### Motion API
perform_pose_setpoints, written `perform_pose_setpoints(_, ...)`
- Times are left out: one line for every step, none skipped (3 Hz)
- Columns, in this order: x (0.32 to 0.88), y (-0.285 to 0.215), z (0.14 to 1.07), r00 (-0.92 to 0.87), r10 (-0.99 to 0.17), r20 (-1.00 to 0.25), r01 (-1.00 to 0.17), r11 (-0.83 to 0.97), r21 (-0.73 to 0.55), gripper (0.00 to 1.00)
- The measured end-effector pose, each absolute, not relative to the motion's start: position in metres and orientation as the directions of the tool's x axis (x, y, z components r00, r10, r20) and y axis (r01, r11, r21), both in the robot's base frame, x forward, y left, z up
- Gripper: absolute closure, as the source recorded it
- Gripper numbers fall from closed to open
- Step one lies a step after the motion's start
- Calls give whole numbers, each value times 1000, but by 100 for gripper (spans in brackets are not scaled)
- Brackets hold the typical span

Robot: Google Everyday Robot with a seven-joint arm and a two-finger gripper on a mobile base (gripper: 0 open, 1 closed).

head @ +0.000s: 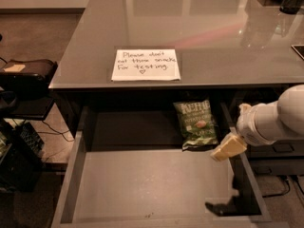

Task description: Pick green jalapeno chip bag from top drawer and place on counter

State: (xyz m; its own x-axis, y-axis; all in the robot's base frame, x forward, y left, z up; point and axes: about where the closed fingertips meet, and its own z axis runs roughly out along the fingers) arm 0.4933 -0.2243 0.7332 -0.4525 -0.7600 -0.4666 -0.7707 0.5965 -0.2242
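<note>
A green jalapeno chip bag [195, 123] lay label-up at the back right of the open top drawer [142, 184], its only contents. The gripper [228, 147] hovered just beside the bag's lower right corner, probably positioned to grasp it; it was spread wide open. The counter [213, 32] above held a paper note [146, 64].

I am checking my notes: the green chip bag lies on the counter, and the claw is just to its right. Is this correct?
Not quite. The camera view shows the green chip bag lying in the open top drawer, at its back, not on the counter. The claw is just to its right.
</note>
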Motion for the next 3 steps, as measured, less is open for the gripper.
perform_pose_setpoints(515, -224, 721, -461, -711, -532, -713, 653, -255, 0)
perform_pose_setpoints(532, -214, 715, -447, -683, -578, -688, 676, -266, 0)
perform_pose_setpoints(548, -196, 699, -435, -660, -613, -695, 679, -238, 0)
